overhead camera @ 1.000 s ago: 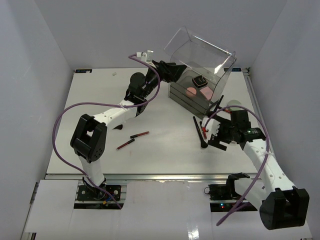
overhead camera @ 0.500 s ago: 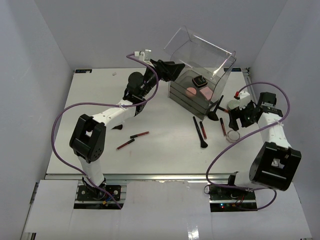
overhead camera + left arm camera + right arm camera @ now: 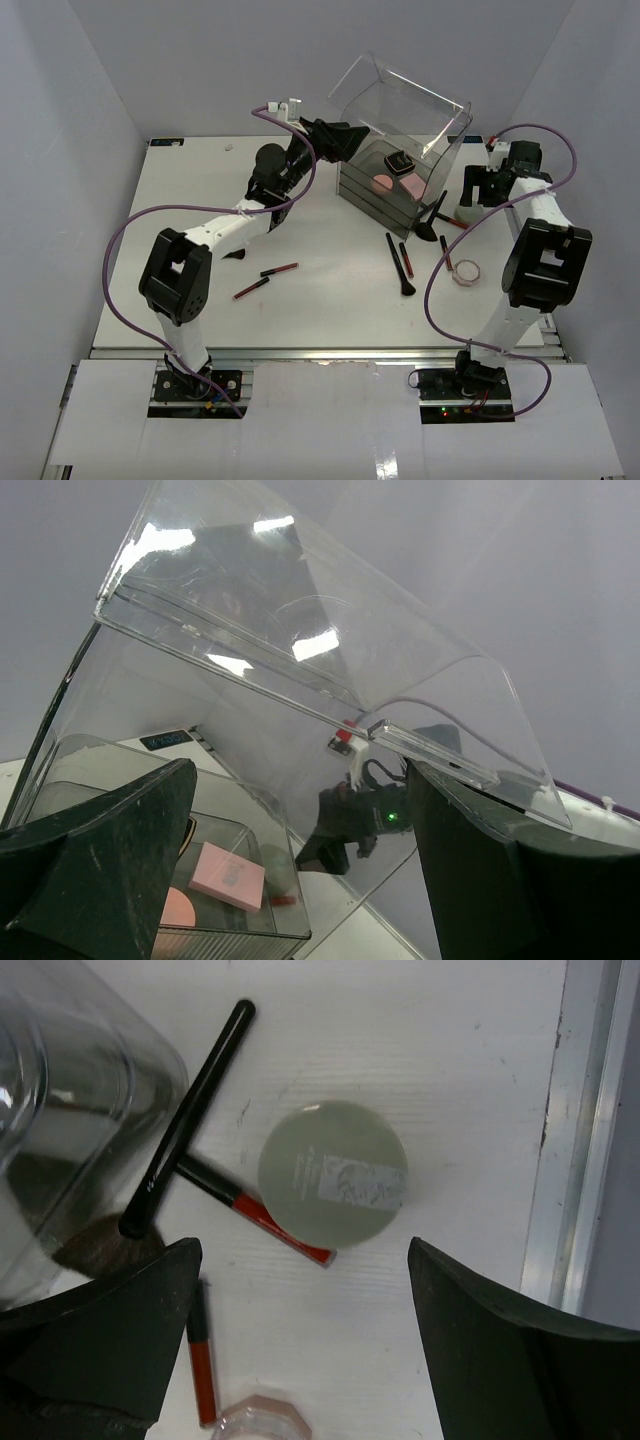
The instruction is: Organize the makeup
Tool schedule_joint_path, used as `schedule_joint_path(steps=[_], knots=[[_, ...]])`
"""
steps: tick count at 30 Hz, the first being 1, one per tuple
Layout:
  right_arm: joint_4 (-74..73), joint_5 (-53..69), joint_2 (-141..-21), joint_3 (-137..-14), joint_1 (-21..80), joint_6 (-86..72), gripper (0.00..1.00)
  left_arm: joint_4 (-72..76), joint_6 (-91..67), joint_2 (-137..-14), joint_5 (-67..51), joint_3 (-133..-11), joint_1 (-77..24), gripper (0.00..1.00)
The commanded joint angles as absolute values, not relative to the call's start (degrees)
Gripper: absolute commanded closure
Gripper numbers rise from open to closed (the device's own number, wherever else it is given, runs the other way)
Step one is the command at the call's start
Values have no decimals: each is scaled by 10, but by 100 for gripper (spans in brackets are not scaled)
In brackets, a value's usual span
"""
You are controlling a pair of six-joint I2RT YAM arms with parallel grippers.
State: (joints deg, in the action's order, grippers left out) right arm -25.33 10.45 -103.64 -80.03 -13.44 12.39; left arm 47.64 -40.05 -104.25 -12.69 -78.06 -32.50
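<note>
Jaws of the right arm (image 3: 541, 210) stand wide over the pale green compact (image 3: 333, 1182) at far right, those of the left arm (image 3: 228, 228) wide beside the clear box (image 3: 405, 110).

Each arm is built from white tubular links (image 3: 225, 232) joined by blocky black joint housings (image 3: 178, 280). A purple cable (image 3: 120, 250) runs in loose loops along each arm, from behind the end effector to the black base (image 3: 190, 385). The left end effector (image 3: 345, 140) and right end effector (image 3: 480, 187) carry broad, matte-black, wedge-shaped fingers (image 3: 100, 870) with scuffed, speckled faces. A small white bracket (image 3: 287, 108) sits just behind the left end effector.
</note>
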Motion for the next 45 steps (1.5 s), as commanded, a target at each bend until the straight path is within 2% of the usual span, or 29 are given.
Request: schedule_joint_path(steps=[1,12,27,34,45], knots=[[-252,51,-1084,-869,-116,50,10,502,-410,-1014,-133,-788,-320,4],[-273,-14,-1150,-910,-100,29,10,509,-415,-1018,-139,-783,-316,4],[-292,-22,-1199,-940,-91,27,9,508,-421,-1023,-142,-787,-316,4],[-293,-35,-1207,-938,-90,33,0,507,-423,-1022,-142,-786,-316,4],[-293,-47,-1184,-928,-89,56,2,506,-423,-1020,-141,-783,-316,4]])
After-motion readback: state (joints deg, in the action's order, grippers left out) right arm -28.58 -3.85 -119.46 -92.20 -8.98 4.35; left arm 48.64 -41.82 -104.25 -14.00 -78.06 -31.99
